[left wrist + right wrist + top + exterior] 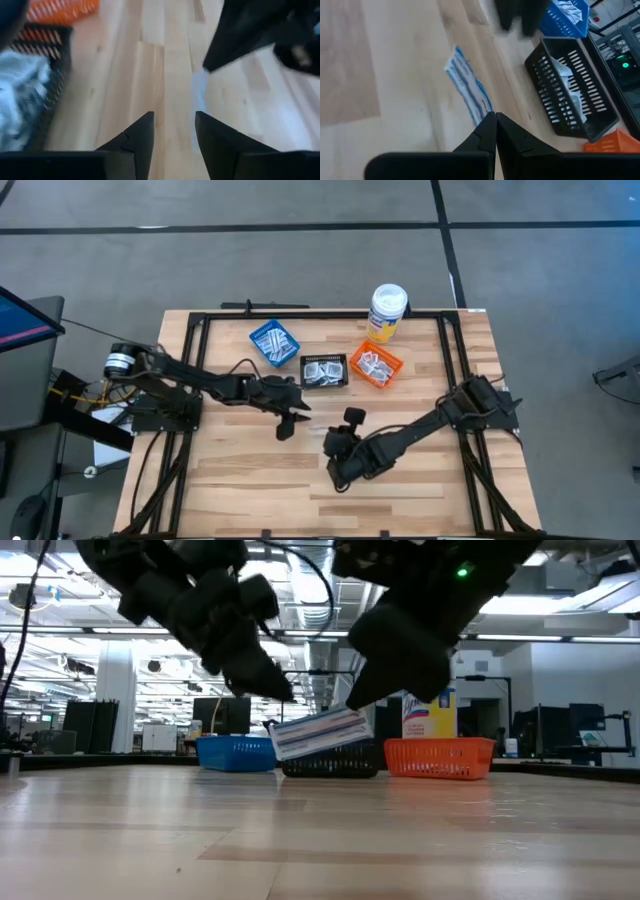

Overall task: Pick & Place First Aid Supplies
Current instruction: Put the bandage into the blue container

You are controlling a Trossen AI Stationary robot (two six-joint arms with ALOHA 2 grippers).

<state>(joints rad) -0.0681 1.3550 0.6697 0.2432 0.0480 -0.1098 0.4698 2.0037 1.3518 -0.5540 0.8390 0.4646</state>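
Note:
A narrow white packet with blue print [466,86], one of the first aid supplies, hangs above the bare wood in the middle of the table, with my right gripper [495,120] shut on it. In the low view the packet [320,731] is in front of the black basket. My left gripper [174,126] is open, its fingers [283,692] close to the packet's free end and apart from it. More white packets lie in the blue basket [274,343], the black basket [325,370] and the orange basket [375,366]. My right gripper pinches the packet's near end [483,111] between its two fingertips. The fingers slant downward, and the packet reaches out past them along their line. It is lifted clear of the table, nearly level, with its free end [274,737] slightly lower and toward my left gripper.
The three small baskets stand in a row at the table's far middle, with a white bottle with a yellow label [387,313] behind the orange one. A black frame [196,330] runs along the table's edges. Bare wood lies toward the near edge.

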